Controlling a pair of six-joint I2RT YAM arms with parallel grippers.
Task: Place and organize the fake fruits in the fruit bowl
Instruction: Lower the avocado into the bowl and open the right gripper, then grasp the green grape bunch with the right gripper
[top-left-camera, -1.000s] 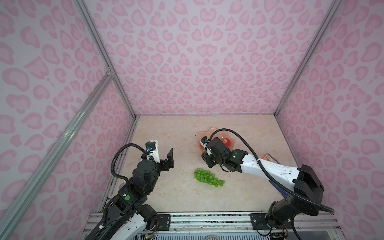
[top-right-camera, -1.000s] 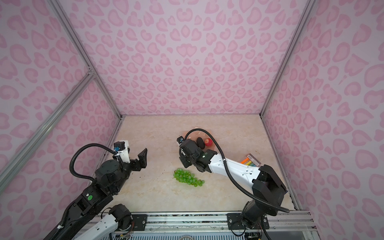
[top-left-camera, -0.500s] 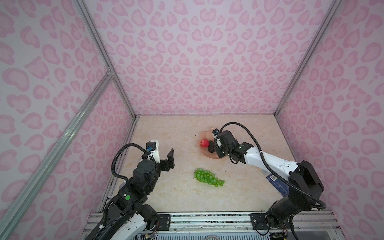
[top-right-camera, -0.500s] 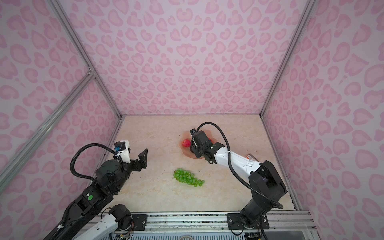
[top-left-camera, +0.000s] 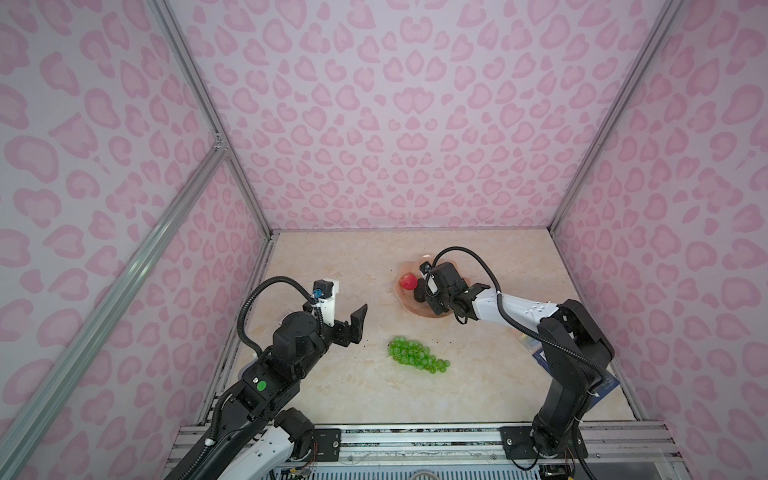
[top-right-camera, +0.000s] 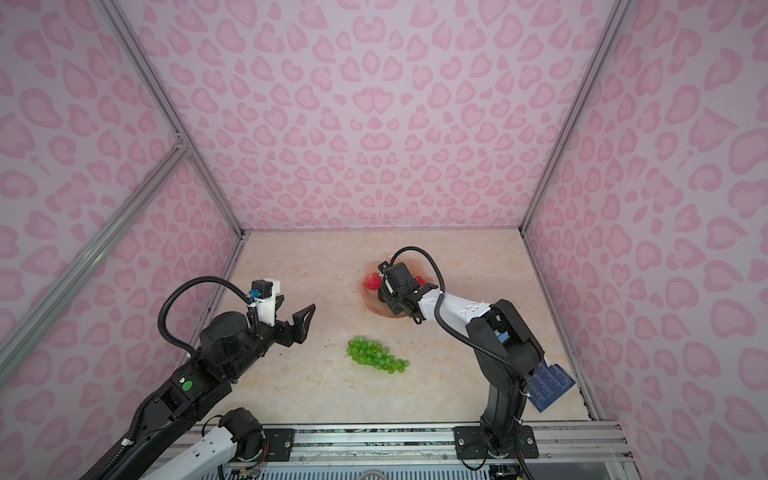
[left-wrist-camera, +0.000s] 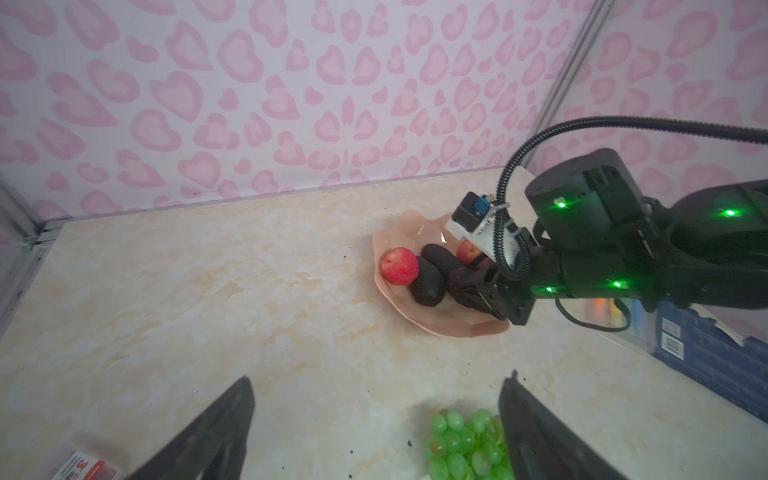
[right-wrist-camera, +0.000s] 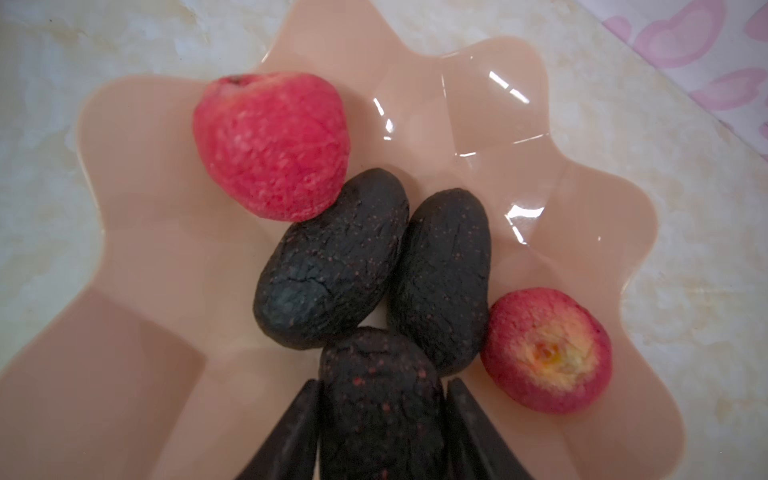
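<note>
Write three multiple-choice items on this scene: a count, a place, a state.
1. How many dark ovals are in the fruit bowl? A one; B two; C three.
2. Where is the grape bunch? A in the fruit bowl; B on the table; C in the left gripper.
3. The left gripper is: A open, empty; B shut on the grape bunch; C out of view.
1 C: the right wrist view shows three. 2 B: it lies on the table. 3 A: its jaws stand wide apart.

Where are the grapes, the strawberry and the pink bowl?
grape bunch (top-left-camera: 417, 360): in a top view, middle of the cluster.
strawberry (right-wrist-camera: 272, 145): right wrist view, centre of its red skin.
fruit bowl (left-wrist-camera: 409, 228): left wrist view, bare inner wall.
</note>
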